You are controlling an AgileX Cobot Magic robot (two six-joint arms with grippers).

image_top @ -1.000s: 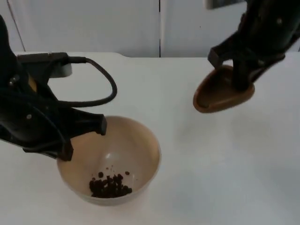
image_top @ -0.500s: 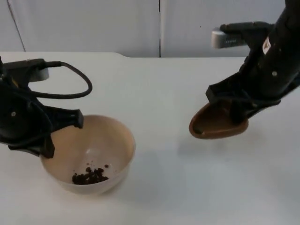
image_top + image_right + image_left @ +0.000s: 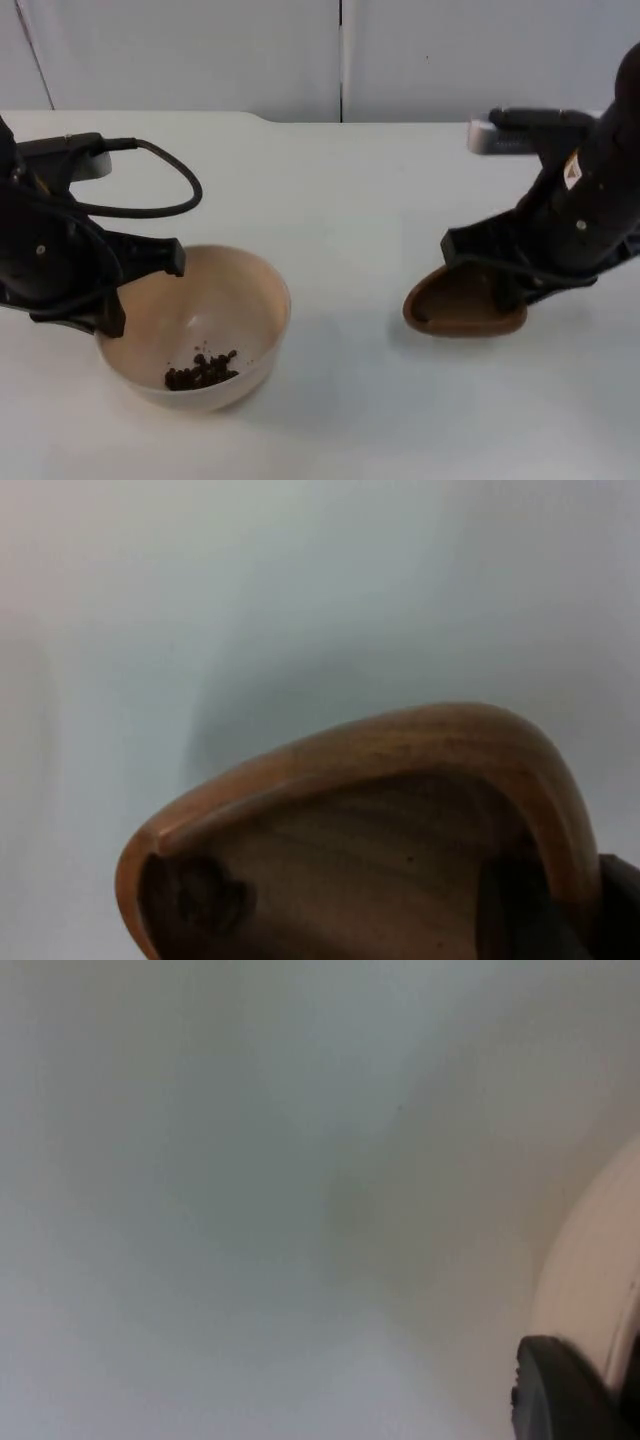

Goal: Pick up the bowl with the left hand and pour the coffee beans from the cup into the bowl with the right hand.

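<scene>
Both pairs of jaws are closed on crockery: the left gripper [image 3: 140, 295] clamps the rim of the round beige bowl [image 3: 215, 320], one finger inside and one outside, and the right gripper [image 3: 495, 280] pinches the wall of the brown wooden cup [image 3: 462, 305]. In the left wrist view the pale curve of the bowl [image 3: 590, 1260] sits beside the black fingertip, with the white table top [image 3: 250, 1210] below. The right wrist view looks into the wooden cup [image 3: 380, 820], held nearly upright; a few dark beans are left at its narrow end.

The bowl stands near the left front corner of the table top [image 3: 340, 200], low or resting on it; contact cannot be told. A small heap of dark coffee beans [image 3: 200, 370] lies in its bottom. The cup is towards the right edge, well apart from the bowl, mouth turned up, narrow end to the left, very close to the surface.

By my judgement the pouring is done and the step in hand is putting the vessels down. The next move calls for lowering the cup so it stands on its base, opening the right fingers only once it is steady, and lowering the bowl level so the beans stay in.
</scene>
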